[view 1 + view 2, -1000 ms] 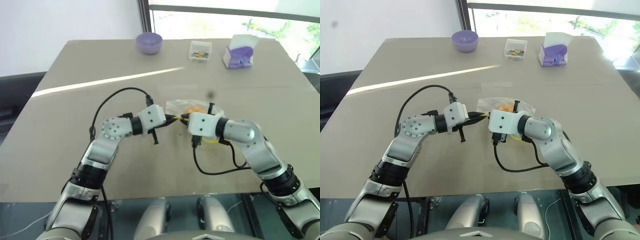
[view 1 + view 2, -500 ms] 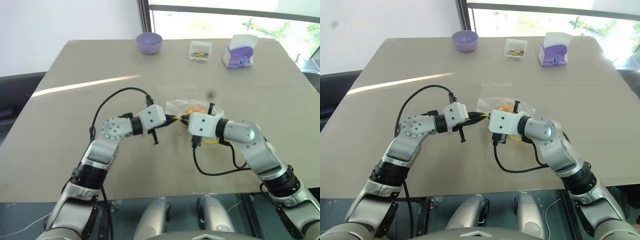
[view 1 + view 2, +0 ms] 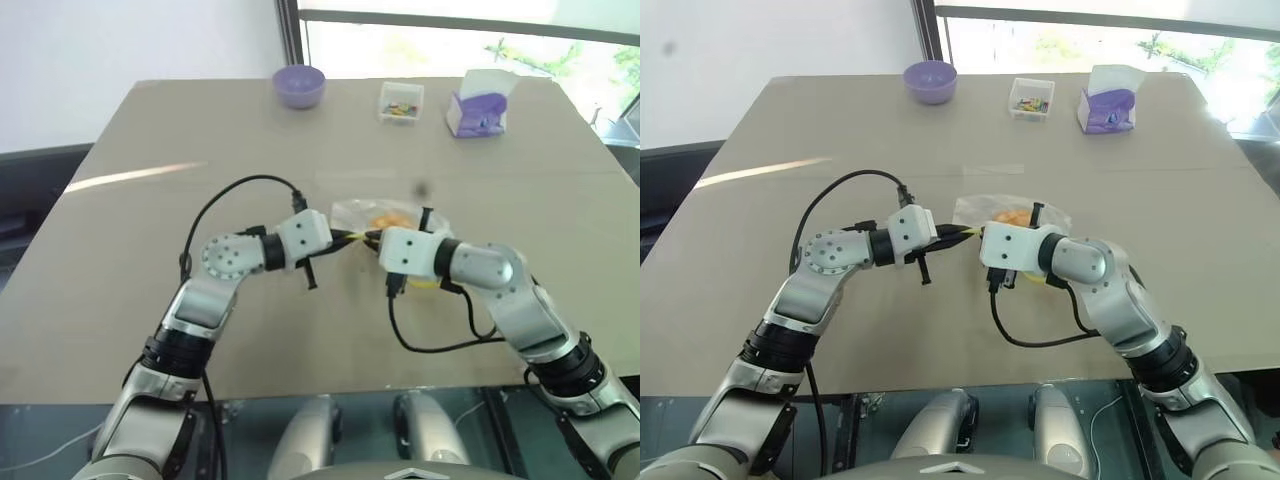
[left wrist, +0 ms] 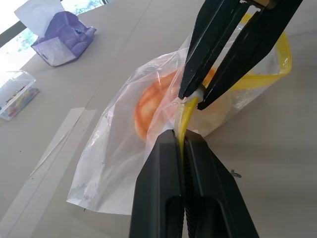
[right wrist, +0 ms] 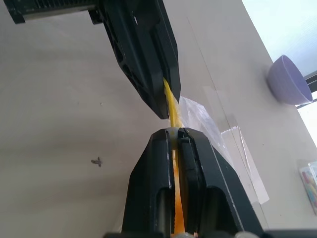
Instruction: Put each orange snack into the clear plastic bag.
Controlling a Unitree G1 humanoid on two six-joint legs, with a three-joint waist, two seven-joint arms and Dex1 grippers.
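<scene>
With both claws nipped onto the yellow seal strip (image 4: 184,116), tips nearly touching, sealing looks like the step in hand. Left claw (image 4: 182,140) pressed together on the strip; right claw (image 5: 176,133) likewise, pinching it just beside. Orange snack (image 4: 148,106) sits inside the clear plastic bag (image 4: 124,163), just beyond both claw tips, the bag resting on the table (image 3: 200,130). Next move likely calls for running one claw along the strip while the other anchors it.
</scene>
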